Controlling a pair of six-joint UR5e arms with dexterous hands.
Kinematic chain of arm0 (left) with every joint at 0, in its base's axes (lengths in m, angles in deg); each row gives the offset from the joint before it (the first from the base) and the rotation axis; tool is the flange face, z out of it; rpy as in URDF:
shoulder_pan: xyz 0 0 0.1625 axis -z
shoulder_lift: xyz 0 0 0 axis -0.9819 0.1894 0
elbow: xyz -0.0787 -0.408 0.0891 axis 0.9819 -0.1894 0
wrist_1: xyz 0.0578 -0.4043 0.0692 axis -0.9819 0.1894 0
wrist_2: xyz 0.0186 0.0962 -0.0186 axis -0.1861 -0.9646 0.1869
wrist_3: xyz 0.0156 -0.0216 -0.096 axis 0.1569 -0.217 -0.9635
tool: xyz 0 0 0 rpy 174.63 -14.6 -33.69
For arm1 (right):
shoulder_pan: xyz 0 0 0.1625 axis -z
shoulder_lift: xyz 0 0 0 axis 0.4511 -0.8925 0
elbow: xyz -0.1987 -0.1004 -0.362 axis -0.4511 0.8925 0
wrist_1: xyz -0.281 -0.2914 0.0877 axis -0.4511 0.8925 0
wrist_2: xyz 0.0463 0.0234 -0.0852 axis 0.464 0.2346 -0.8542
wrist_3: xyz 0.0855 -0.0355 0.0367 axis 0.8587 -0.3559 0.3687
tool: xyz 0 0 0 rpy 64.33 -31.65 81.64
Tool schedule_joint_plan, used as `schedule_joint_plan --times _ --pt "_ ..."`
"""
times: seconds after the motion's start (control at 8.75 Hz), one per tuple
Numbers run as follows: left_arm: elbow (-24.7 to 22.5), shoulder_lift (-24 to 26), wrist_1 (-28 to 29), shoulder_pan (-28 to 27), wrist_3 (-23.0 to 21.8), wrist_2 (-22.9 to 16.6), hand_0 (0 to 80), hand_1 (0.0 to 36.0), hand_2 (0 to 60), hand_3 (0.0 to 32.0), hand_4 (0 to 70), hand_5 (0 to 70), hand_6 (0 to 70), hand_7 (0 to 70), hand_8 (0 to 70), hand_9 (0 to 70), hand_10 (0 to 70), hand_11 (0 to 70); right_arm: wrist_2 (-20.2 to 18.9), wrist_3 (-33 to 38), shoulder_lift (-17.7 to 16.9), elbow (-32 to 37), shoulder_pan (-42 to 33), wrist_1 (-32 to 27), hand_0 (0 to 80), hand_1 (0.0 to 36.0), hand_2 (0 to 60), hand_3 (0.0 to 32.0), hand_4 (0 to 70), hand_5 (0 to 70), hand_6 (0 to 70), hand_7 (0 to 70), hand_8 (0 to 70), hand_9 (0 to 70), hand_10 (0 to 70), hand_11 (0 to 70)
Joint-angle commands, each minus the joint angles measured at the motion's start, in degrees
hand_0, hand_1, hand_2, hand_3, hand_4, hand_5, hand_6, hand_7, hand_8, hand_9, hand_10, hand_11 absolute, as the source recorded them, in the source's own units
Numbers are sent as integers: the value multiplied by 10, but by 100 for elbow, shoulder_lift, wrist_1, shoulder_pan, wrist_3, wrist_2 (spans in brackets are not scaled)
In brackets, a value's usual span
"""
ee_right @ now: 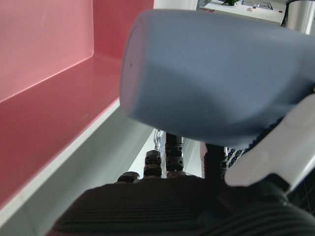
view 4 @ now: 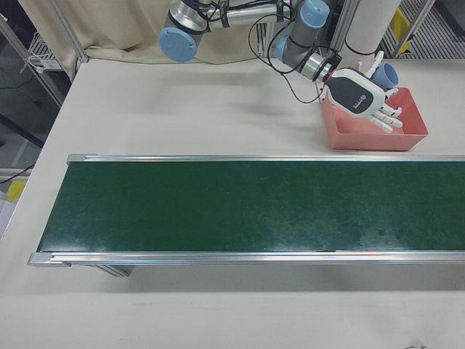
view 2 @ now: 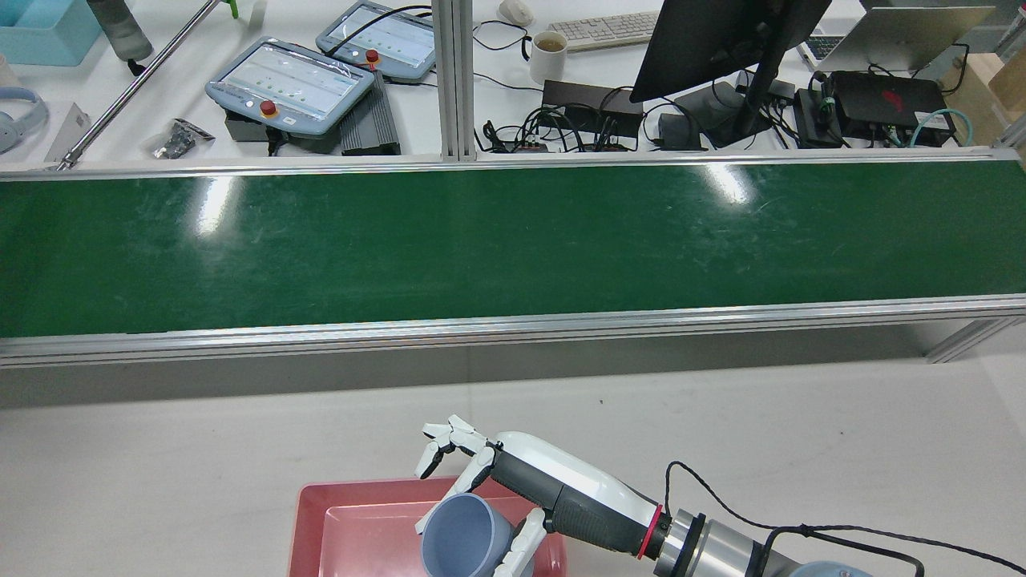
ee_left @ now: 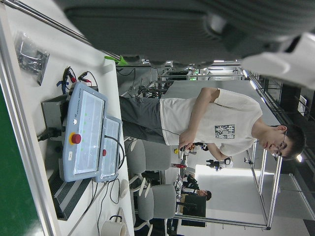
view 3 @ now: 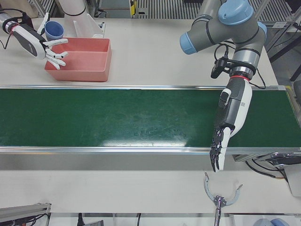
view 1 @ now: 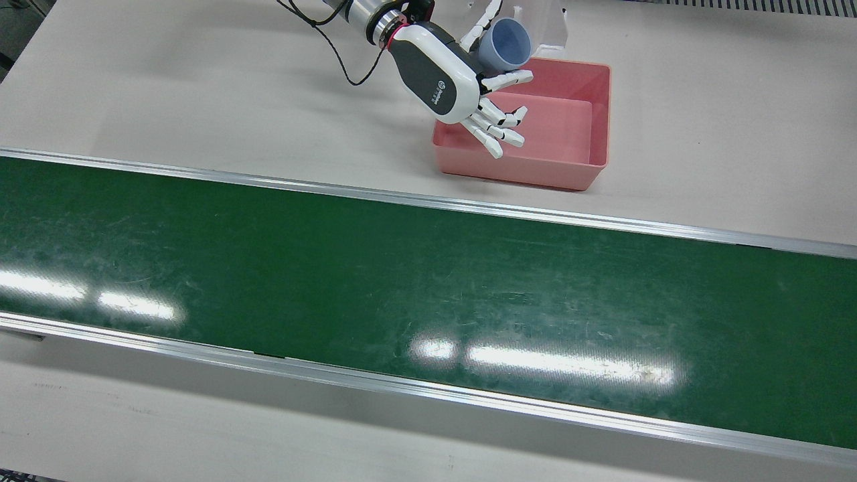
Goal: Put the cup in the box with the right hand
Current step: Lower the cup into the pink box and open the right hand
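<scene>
Front view, left to right: right robot hand [view 1: 462, 84] reaches in from the upper left, pinching the blue-grey cup [view 1: 507, 44] between two fingers, the other fingers [view 1: 499, 130] splayed loose over the pink box [view 1: 599, 120]. Cup is held in the air, tilted, over the box's far-left corner and not yet inside. The box sits on the worktop [view 1: 201, 87] beside the green conveyor [view 1: 402, 288]. Step looks like transport, nearly at release. Next move probably needs lowering the cup towards the box floor, then opening the pinch. Left robot hand [view 3: 225, 136] hangs over the conveyor's other end, fingers extended, holding nothing.
</scene>
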Motion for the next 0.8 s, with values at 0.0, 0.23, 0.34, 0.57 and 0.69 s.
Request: schedule_joint_plan --times 0.0,0.23,0.34,0.57,0.69 --pt "0 1 1 0 0 -4 0 0 0 0 0 0 0 0 0 0 0 0 0 -1 1 224 21 -14 312 0 0 0 700 0 96 514 38 149 0 0" --pt "0 1 1 0 0 -4 0 0 0 0 0 0 0 0 0 0 0 0 0 7 19 206 30 -5 236 0 0 0 700 0 99 537 39 155 0 0" --pt "0 -8 1 0 0 -4 0 0 0 0 0 0 0 0 0 0 0 0 0 7 19 171 30 -5 113 0 0 0 700 0 96 531 39 158 0 0" --pt "0 1 1 0 0 -4 0 0 0 0 0 0 0 0 0 0 0 0 0 7 19 145 30 -5 0 0 14 0 625 0 99 568 40 171 0 0" --pt "0 1 1 0 0 4 0 0 0 0 0 0 0 0 0 0 0 0 -9 7 19 136 30 -5 0 0 107 0 588 0 101 578 41 175 0 0"
